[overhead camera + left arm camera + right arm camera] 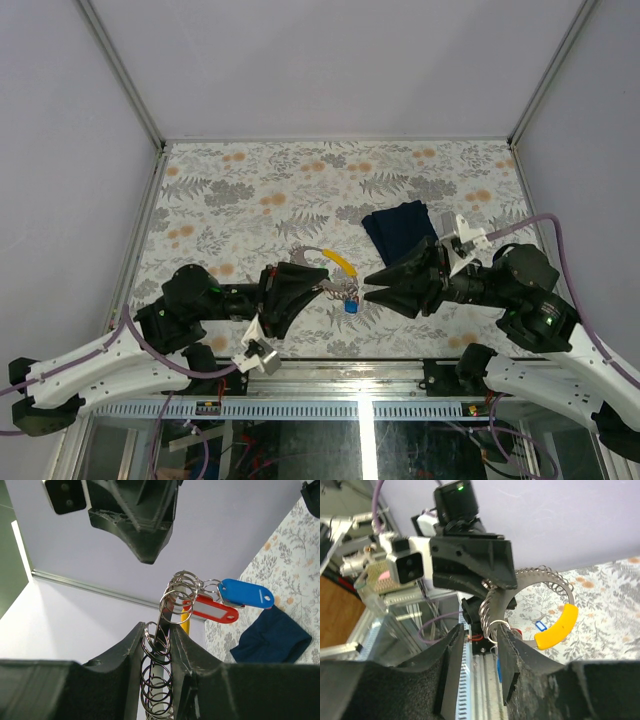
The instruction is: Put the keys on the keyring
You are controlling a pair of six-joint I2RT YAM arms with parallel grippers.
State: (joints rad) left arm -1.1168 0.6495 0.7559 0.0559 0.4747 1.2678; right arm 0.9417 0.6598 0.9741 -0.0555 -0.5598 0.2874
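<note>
The keyring (318, 259) is a silvery band strung with many small rings, with a yellow grip (343, 263). My left gripper (322, 281) is shut on it and holds it above the table. The left wrist view shows the band and rings (159, 652) pinched between my fingers (156, 626). A blue tag (247, 593) and a red tag (215, 610) hang from rings at the top. My right gripper (367, 284) faces the ring, jaws open (479, 630). One small ring (495, 629) lies against its right finger. A blue tag (351, 307) hangs below. Key blades are not clear.
A dark navy folded cloth (400, 228) lies on the patterned table behind the right gripper, and it also shows in the left wrist view (272, 637). Grey walls close in the table on three sides. The metal rail (350, 372) runs along the near edge.
</note>
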